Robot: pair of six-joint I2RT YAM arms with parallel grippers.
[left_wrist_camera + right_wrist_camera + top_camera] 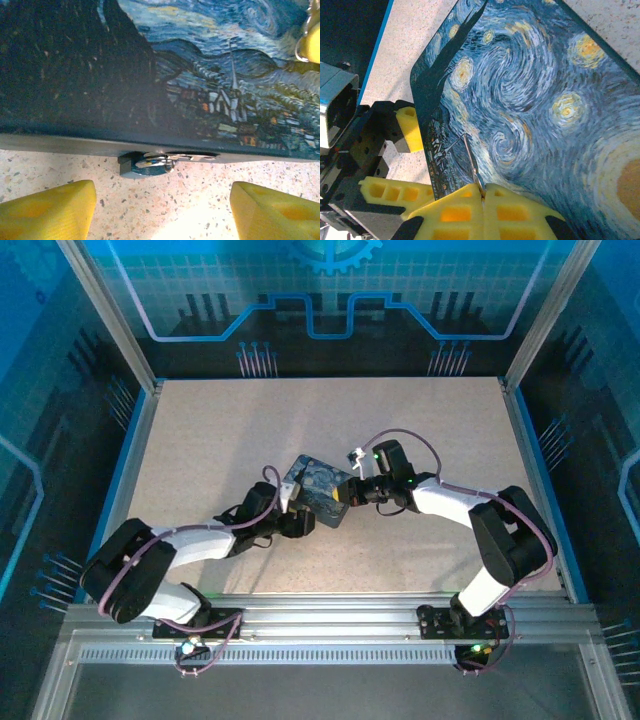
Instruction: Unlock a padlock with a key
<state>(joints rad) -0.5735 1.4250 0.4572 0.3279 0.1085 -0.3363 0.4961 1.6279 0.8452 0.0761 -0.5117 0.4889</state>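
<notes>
- Nearest, on the left wrist camera: my left gripper (160,212) is spread wide. Its yellow foam fingertips (47,210) stand well apart over the speckled table (200,200), holding nothing.
- Just ahead, between those fingertips but touching neither: the padlock (150,164), silvery with a blue part. It sits at the lower edge of the box (75,75), hanging from the clasp on its side.
- Box face: a printed painting, dark blue, with a swirling night sky, yellow stars, and a village with a church steeple.
- Right wrist camera: my right gripper (483,195) is pressed together, pinching the key (471,160). The key is a thin grey sliver pointing out from the pads over the box's print; whether it touches, I cannot tell.
- From above: both arms meet at the box mid-table, left on its near side, right on its right side.
- Farthest: the blue back panel (330,300), marked with a grid, circuit-like lines and a gear outline (335,252).
</notes>
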